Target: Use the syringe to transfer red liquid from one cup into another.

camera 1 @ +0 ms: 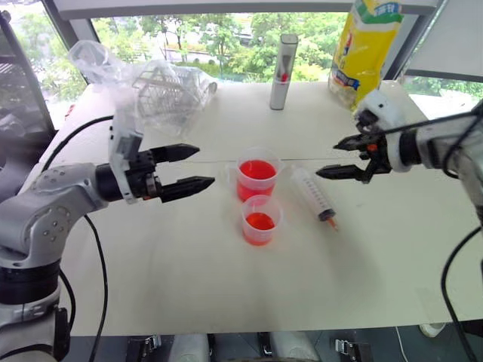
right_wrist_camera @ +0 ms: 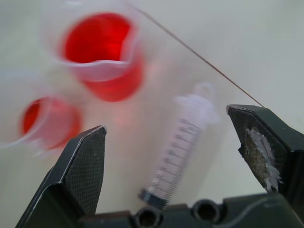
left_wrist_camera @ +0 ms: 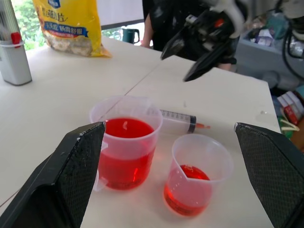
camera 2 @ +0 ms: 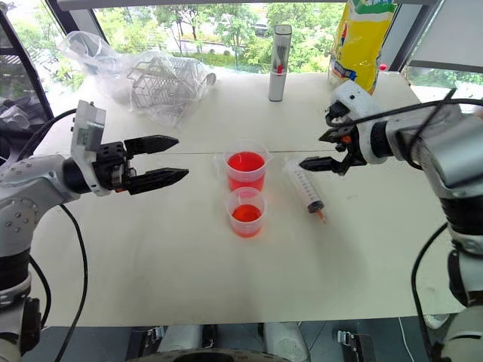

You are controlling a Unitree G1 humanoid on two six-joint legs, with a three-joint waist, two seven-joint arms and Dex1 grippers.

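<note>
On the white table [camera 1: 189,279], just right of the larger cup [camera 1: 257,179]: one clear plastic syringe [camera 1: 315,197], lying flat, reddish tip toward me, plunger pushed in. Judged light, rigid, smooth and apt to roll; best taken across the mid-barrel. My right gripper [camera 1: 349,157] hangs above it, spread wide, empty. My left gripper [camera 1: 186,168], left of the larger cup, spread wide, empty. Larger cup: red liquid [camera 1: 257,170], more than half full. Smaller cup [camera 1: 261,219], touching or just beside the larger cup on my side: shallow red liquid. Both thin-walled, likely easily tipped.
</note>
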